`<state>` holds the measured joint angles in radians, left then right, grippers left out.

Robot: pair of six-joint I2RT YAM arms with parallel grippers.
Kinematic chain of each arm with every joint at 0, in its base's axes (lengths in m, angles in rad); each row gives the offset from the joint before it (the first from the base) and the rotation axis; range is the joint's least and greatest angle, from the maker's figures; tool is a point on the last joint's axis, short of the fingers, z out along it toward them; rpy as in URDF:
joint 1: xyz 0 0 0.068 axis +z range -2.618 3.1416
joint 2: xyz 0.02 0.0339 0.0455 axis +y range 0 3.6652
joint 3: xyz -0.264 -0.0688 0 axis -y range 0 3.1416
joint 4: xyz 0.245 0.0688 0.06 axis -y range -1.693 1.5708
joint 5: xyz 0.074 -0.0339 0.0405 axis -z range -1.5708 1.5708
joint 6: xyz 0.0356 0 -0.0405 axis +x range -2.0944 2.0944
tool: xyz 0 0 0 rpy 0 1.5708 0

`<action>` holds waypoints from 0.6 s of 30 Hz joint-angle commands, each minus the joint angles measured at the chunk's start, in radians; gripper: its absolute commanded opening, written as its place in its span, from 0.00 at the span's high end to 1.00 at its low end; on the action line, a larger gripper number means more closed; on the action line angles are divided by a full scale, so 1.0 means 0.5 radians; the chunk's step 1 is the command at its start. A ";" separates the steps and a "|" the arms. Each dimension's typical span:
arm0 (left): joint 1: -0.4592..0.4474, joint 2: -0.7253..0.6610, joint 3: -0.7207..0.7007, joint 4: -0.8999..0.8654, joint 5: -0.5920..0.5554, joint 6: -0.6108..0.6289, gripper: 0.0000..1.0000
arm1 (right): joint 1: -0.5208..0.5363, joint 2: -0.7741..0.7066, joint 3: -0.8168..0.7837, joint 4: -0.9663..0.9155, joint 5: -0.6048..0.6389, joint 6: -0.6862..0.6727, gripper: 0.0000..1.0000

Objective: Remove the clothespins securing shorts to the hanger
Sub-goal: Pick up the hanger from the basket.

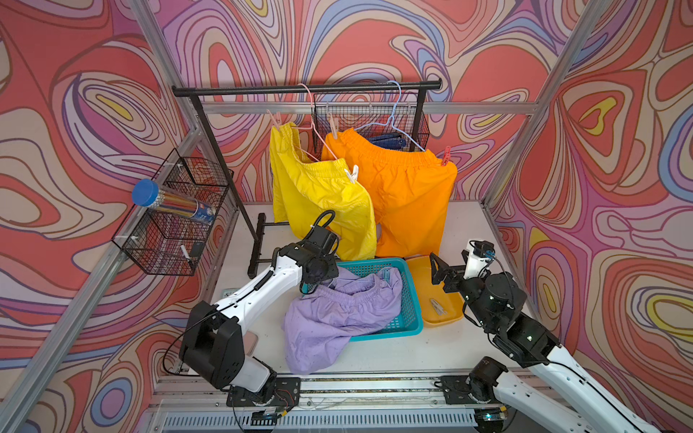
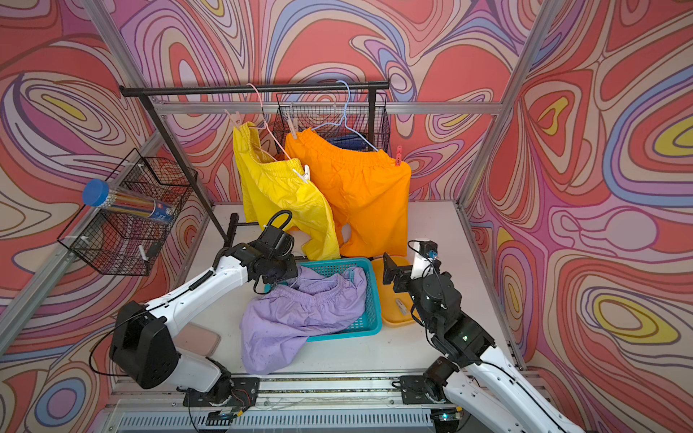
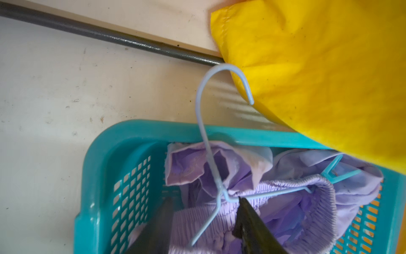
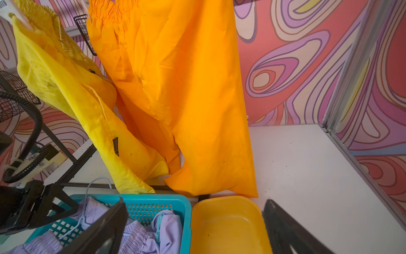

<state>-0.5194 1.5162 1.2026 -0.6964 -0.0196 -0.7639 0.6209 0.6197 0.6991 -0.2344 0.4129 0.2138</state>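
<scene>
Left gripper (image 3: 205,199): is reaching into the basket (image 3: 136,134), jaws standing part open and straddling the neck of the loose hanger (image 3: 203,123). One finger (image 3: 252,220) is touching the wire, the other is standing clear, so nothing is clamped.
Right gripper (image 4: 195,200): is hovering above the tub (image 4: 228,224), jaws spread wide, holding nothing.
Lilac shorts (image 1: 330,322): thin cloth with a ruched elastic waist, lying half in the basket and spilling over its front edge onto the table (image 1: 412,356).
Loose hanger: pale blue wire, lying across the lilac waistband with its hook sticking out over the basket rim.
Blue pin (image 3: 336,173): is sitting at the waistband by the hanger's far end; whether it is gripping the cloth cannot be told.
Yellow shorts (image 1: 318,202): are hanging tilted from a pink hanger (image 1: 308,105) on the rail (image 1: 262,90), with a pinkish pin (image 1: 275,120) at the high corner and a white pin (image 1: 351,175) at the low one.
Orange shorts (image 1: 408,202): are hanging just beside the yellow pair on a blue hanger (image 1: 394,112), with a beige pin (image 1: 333,128) and a red pin (image 1: 445,156) at the waist ends.
Basket: teal, slotted, touching the tub's side.
Tub: yellow, holding loose pale pins (image 1: 438,305).
Back crate (image 1: 420,123): black wire, hanging behind the rail, holding something dark blue.
Side crate (image 1: 168,232): black wire, carrying a clear tube (image 1: 172,202) with a blue cap.
Table: white, speckled, bearing the black rail stand.
Walls (image 1: 600,187): are showing red, lilac and yellow swirls behind an aluminium frame (image 1: 506,180).
</scene>
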 commanded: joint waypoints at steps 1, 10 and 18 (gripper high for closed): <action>0.025 0.074 0.081 0.035 0.026 0.013 0.54 | -0.008 -0.006 -0.033 0.020 -0.015 -0.010 0.02; 0.047 0.206 0.129 0.015 0.024 0.006 0.64 | -0.008 -0.017 -0.039 0.027 -0.014 -0.015 0.02; 0.048 0.279 0.166 -0.007 -0.019 -0.007 0.70 | -0.008 -0.017 -0.042 0.030 -0.015 -0.015 0.02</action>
<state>-0.5022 1.6371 1.2507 -0.6785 -0.0044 -0.7597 0.6209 0.6178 0.6933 -0.2317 0.4103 0.2138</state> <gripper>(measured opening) 0.300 0.983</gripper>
